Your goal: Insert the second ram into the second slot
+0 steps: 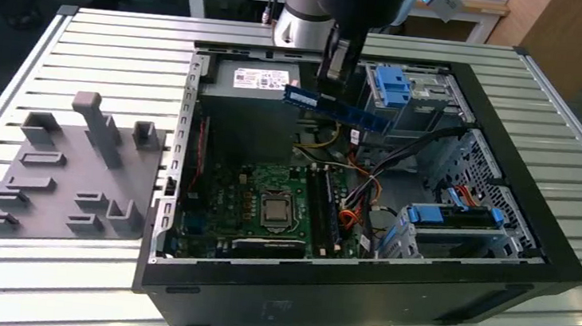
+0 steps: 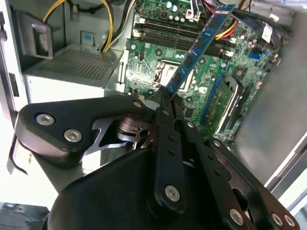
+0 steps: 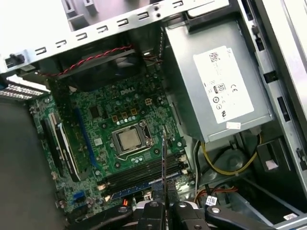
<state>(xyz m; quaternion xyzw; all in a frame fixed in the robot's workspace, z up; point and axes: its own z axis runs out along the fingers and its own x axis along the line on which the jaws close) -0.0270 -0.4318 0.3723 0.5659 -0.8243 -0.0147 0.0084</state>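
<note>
Exterior view first: we see the gripper [image 1: 330,93] clenched on the second ram [image 1: 341,111], holding it in the air over the far end of the open computer case [image 1: 310,301]. The memory slots [image 1: 327,208] lie lower and nearer the case's front, well apart from it. We judge that its long axis lies across the slots' line. In the second wrist view it is a thin blue strip with dark chips, jutting from the fingertips.
</note>
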